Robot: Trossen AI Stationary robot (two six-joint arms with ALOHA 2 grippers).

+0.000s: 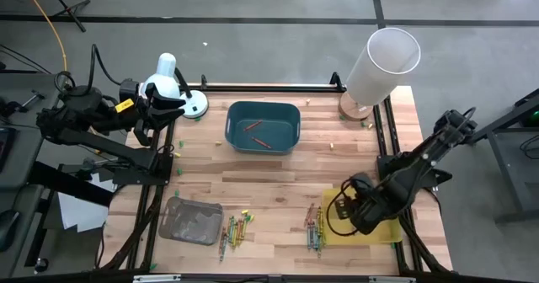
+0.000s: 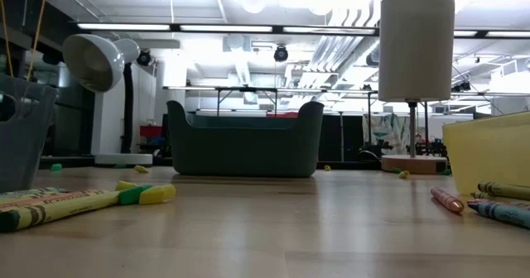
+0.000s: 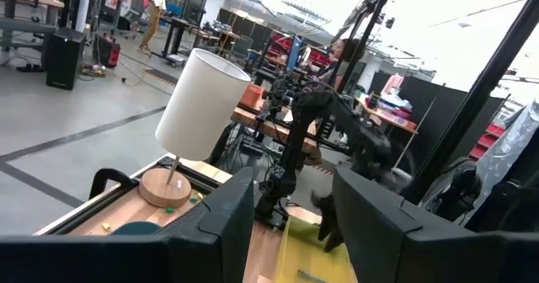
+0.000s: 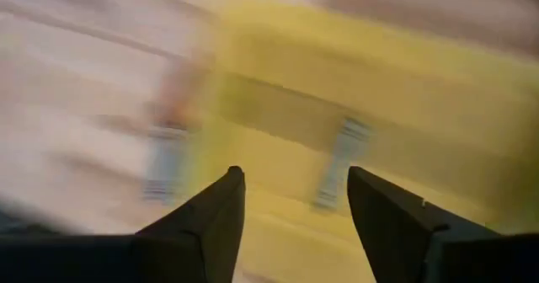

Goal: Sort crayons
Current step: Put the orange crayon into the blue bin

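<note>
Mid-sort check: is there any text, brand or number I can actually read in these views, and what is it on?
None reads clearly.
Yellow paper-wrapped crayon lying on the wooden table, low view: dark print along its wrapper, too small and blurred to read.
Orange crayon beside the yellow plastic tray: wrapper markings illegible.
Background room signs: unreadable.

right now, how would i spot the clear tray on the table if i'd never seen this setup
Start at the deep teal plastic bin in the middle of the wooden table, then look toward the front left corner. The clear grey plastic tray lies there, just left of a cluster of green and yellow crayons. It is see-through and shallow; the yellow tray is the one under the right claw.
</note>
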